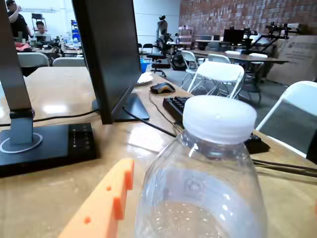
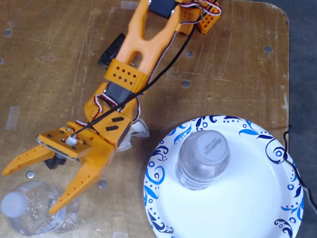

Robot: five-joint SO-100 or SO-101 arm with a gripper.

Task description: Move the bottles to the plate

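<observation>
Your end effector (image 2: pixel 30 191) stands wide open and holds nothing, its two orange fingers splayed over the counter (image 2: pixel 59 59) with the loose bottle (image 2: pixel 29 208) just beyond their tips, near the lower left corner of the fixed view. The other bottle (image 2: pixel 203 159) already stands upright on the plate (image 2: pixel 257 208), left of the plate's middle. In the wrist view the loose bottle's white cap (image 1: pixel 219 118) sits right of centre, with one orange finger (image 1: pixel 106 206) to its left. Swing slightly until the ribbed body lies squarely between both fingers, push forward, then close gently; clear thin plastic probably buckles and slips. Grip below the cap. The counter is scuffed brown wood with metal studs. Beyond it, the wrist view shows a monitor stand (image 1: pixel 47 144), a keyboard (image 1: pixel 181 105), white folding chairs (image 1: pixel 218 74) and a brick wall (image 1: pixel 237 15).
</observation>
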